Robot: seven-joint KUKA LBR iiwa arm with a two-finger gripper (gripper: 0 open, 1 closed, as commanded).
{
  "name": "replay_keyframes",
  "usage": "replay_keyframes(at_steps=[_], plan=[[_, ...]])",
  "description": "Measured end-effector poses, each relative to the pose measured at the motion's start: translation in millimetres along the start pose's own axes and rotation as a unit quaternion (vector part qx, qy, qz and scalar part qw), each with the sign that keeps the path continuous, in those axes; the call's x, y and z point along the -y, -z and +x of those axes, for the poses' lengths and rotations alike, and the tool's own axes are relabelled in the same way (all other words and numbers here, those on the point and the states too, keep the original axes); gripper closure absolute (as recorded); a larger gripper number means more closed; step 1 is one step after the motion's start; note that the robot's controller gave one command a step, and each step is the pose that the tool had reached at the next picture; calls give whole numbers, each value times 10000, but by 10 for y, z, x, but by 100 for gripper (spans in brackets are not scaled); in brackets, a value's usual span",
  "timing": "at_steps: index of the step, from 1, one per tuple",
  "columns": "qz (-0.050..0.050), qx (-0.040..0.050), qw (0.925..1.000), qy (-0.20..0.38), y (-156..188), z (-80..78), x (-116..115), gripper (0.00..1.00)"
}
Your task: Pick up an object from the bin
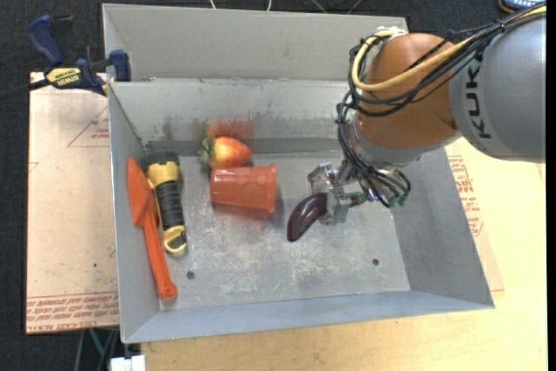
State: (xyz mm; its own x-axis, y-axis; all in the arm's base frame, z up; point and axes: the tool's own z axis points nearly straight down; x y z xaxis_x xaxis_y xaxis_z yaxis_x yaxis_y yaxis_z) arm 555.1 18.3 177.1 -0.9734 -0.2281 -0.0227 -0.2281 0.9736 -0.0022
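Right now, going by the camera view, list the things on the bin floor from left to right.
orange long-handled tool → yellow and black flashlight → red fruit with a green top → red cup lying on its side → purple eggplant

The eggplant (303,219) is a small, dark purple one with a glossy skin and a long drop shape. It is whole and it sits slanted: the thick round end points down and to the left, and the narrow end points up and to the right, where it meets the gripper (334,200). It is near the middle of the bin (347,267), a little right of centre. The red cup (244,188) lies on its side near it on the left, not touching it.
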Motion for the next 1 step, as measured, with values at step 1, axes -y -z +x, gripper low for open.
replay_keyframes(at_steps=[1], plan=[[-11,-61,10000,-28,451,194,36,100]])
